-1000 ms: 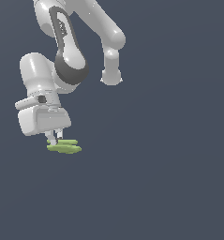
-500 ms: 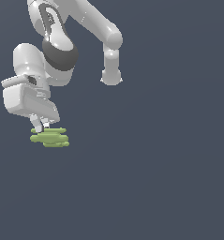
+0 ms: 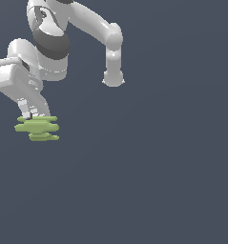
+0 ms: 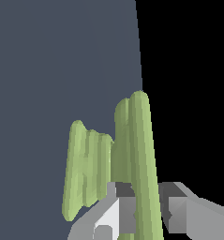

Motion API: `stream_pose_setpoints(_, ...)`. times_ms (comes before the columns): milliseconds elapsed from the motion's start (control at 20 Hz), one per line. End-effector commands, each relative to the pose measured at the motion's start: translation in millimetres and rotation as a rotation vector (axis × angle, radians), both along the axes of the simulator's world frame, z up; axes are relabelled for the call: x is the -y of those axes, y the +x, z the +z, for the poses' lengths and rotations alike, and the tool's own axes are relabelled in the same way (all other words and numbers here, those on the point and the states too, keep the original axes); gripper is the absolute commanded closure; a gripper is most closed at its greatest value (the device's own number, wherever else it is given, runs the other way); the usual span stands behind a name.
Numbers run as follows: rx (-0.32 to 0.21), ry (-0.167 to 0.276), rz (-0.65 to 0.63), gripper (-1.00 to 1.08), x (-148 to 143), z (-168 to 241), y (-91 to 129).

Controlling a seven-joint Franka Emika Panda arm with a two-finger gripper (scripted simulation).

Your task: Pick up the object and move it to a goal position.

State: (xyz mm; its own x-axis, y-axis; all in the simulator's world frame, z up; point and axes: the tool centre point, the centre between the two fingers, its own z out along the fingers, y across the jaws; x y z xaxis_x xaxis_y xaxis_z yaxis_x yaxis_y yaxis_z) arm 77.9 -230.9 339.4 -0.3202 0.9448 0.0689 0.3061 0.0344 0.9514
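The object (image 3: 37, 127) is a small flat light-green piece of parallel bars, at the exterior view's left. The white gripper (image 3: 33, 115) comes down onto it from above, tilted, and its fingers close on one bar. In the wrist view the object (image 4: 132, 154) fills the middle, with one long bar running between the two grey fingers (image 4: 179, 211). The gripper (image 4: 144, 213) is shut on that bar. Whether the object rests on the floor or hangs just above it cannot be told.
The white arm (image 3: 87, 24) arches over the top left of the exterior view, and one link end (image 3: 113, 76) hangs down near the middle. A plain dark grey floor (image 3: 149, 181) lies under everything. In the wrist view a black area (image 4: 188, 70) borders the floor.
The gripper and the object have moved together toward the exterior view's left and slightly upward in the picture. The wrist has tilted more.
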Motion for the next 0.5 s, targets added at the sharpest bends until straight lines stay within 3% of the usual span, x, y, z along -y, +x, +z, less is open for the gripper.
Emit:
stream_pose_setpoints(0,0.037,-0.012,0.014,1.08,3.0,7.8,-3.7)
stream_pose_setpoints(450,0.088,-0.028,0.035,1.08,7.1,16.9,-9.4)
